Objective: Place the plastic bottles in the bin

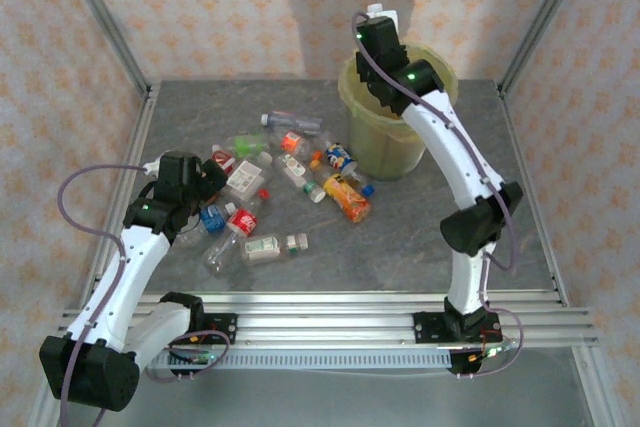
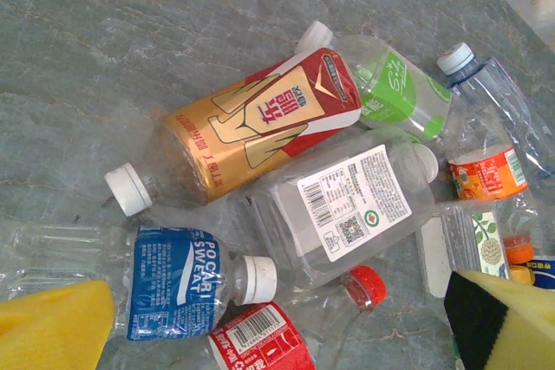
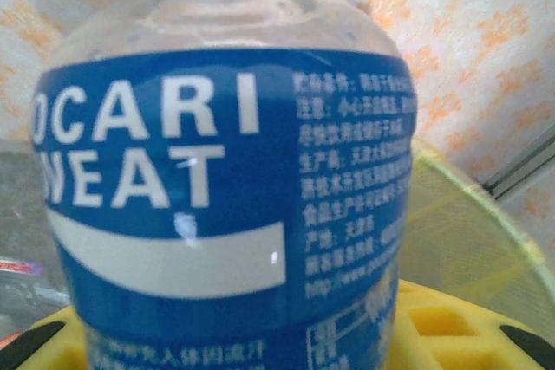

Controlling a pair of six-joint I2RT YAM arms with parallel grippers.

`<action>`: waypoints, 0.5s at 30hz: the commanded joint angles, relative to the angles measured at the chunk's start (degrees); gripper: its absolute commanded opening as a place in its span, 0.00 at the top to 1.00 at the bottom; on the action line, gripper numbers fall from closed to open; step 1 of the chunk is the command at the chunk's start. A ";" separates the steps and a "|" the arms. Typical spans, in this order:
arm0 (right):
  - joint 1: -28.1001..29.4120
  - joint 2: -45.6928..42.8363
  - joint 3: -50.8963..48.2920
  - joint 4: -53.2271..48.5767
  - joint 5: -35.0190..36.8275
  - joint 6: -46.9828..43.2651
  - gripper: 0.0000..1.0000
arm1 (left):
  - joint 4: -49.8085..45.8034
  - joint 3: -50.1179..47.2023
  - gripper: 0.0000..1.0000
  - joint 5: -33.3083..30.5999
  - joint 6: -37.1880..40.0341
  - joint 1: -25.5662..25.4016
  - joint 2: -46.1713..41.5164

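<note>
1. Top external view: the right tool (image 1: 378, 25) hangs above the bin (image 1: 372, 152) at the far right of the desk (image 1: 430, 247). It is clenched on a blue-labelled bottle (image 1: 381, 14) whose capped end points up. The bottle seems to sit over the far-left part of the opening, but its height makes this hard to judge. The other plastic bottles (image 1: 285, 192) lie scattered left of the bin. The left tool (image 1: 208, 185) hovers at their left edge, nearer to them than the right arm.
2. Left wrist view: the left tool's yellow fingers (image 2: 52, 327) stand wide apart, released and empty. Between them lies a blue Pocari bottle (image 2: 165, 283), its long axis running from finger to finger, so a grasp probably needs a wrist turn. Beyond it a red-and-gold bottle (image 2: 251, 123) lies diagonally, touching a clear white-labelled bottle (image 2: 347, 205). Bare desk lies beyond to the left.
3. Right wrist view: the held bottle stands upright between the yellow fingers (image 3: 442, 327). The bin's bag-lined rim lies to the lower right, so release may need a shift that way.
</note>
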 commanded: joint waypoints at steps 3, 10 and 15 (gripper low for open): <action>-2.88 6.34 5.81 -7.36 -4.77 4.21 0.66 | -0.40 0.45 0.00 -0.33 1.52 0.53 -1.39; -5.58 12.44 9.98 -13.60 -12.60 7.74 0.65 | -0.99 0.68 0.00 -0.77 1.78 0.48 -1.97; -7.57 14.22 9.20 -16.98 -18.04 9.98 0.62 | -1.19 0.71 0.00 -1.11 1.87 0.52 -2.05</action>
